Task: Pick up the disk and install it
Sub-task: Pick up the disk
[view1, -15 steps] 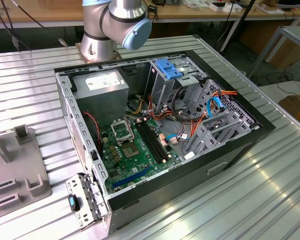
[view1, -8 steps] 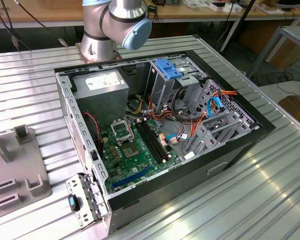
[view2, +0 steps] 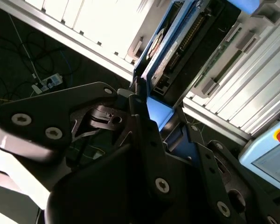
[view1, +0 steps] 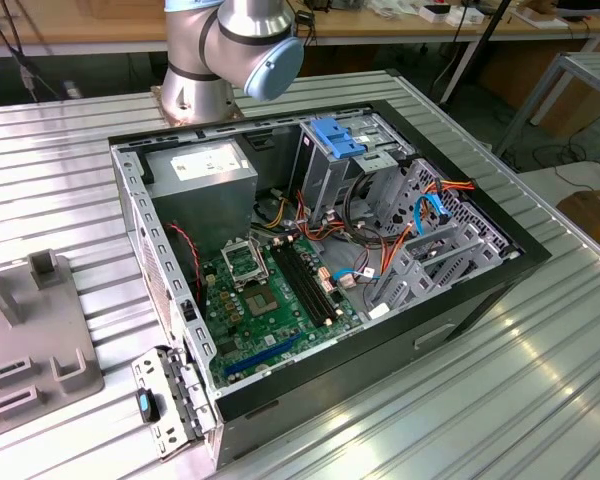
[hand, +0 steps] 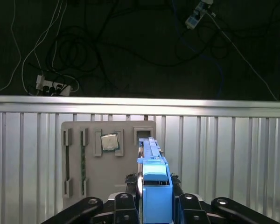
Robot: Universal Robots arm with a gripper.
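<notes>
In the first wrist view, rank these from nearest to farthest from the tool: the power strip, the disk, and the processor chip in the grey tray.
1. The disk, clamped between the fingers of the tool.
2. The processor chip, seated in the grey tray on the ribbed table.
3. The power strip, off the table, beyond its far edge.

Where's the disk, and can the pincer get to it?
Yes, it seems so: in the first wrist view the disk stands on edge right between the fingers of the pincer, with nothing in the way.
</notes>
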